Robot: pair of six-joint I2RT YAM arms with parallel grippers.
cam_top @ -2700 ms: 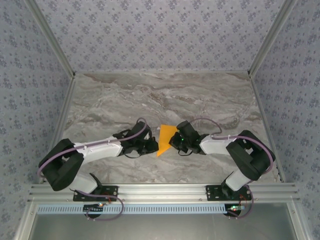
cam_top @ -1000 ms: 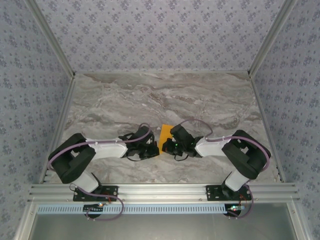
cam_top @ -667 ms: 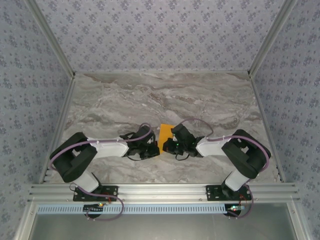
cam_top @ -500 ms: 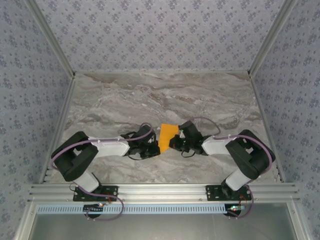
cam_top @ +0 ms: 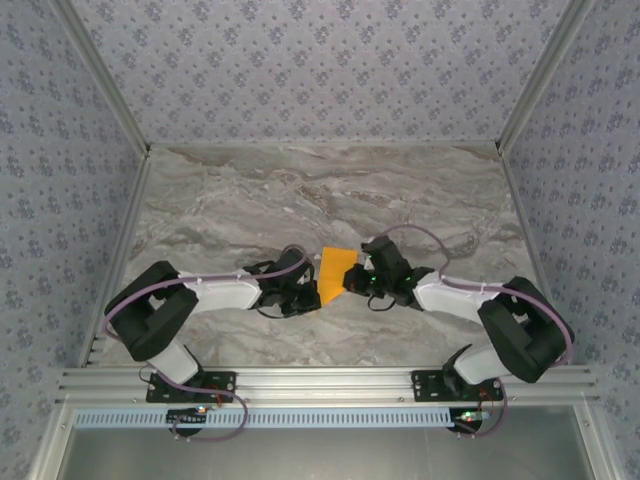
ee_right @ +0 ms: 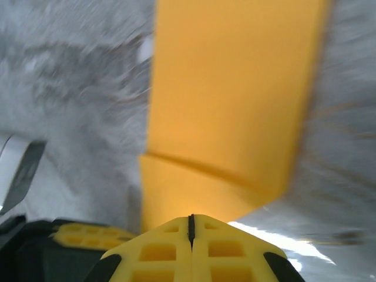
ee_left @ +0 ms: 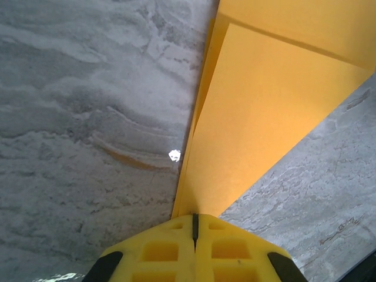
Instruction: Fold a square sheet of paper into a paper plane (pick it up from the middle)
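Creasing seems the step: left gripper (ee_left: 194,216) and right gripper (ee_right: 191,217) both fully closed, tips at opposite edges of the part-folded orange paper (cam_top: 333,272) mid-table between them; pinch unclear. Anchor one tip, drag the other slowly along the fold.

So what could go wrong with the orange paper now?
The folded orange sheet of paper lies between the shut left end effector and right end effector. If either pushes sideways, the thin paper may slide on the smooth marble tabletop or crumple. Its layers gape in the left wrist view, so the fold might spring open.
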